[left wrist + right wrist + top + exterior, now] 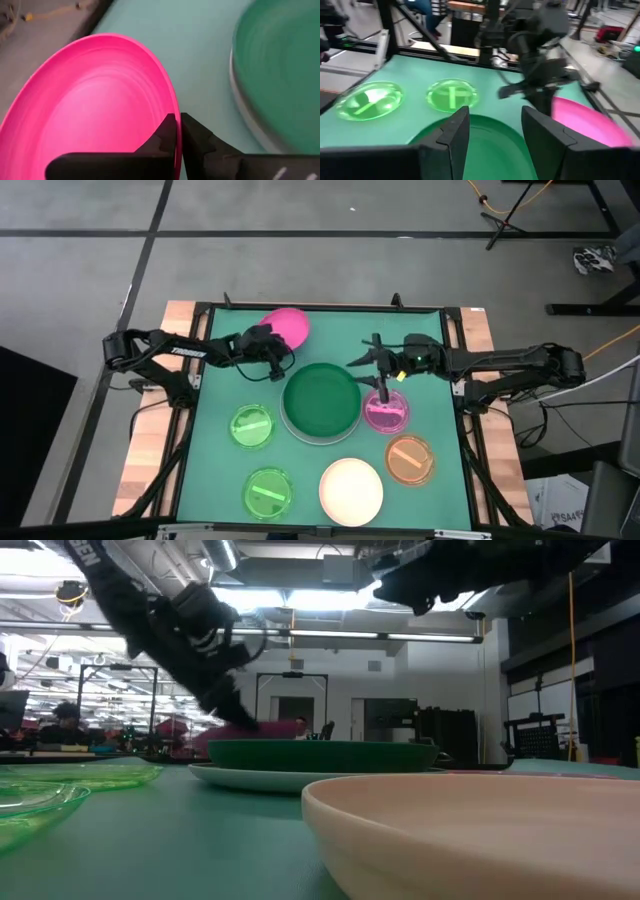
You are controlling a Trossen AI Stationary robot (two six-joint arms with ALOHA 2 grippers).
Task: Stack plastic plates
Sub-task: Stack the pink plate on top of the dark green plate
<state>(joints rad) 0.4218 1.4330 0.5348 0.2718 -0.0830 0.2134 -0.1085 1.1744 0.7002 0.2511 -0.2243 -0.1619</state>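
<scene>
My left claw pinches the pink plate's rim at the far edge, tilting it for the dark green plate mid-table, while my right claw hovers open above the magenta plate

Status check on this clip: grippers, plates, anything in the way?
Left gripper shut on pink plate rim. Right gripper open above magenta plate. Nothing blocking.

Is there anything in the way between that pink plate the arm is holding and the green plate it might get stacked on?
Nothing visible. The left gripper pinches the pink plate by its rim, right beside the dark green plate; only bare mat lies between them. The right gripper hovers at the green plate's far side, over the magenta plate.
</scene>
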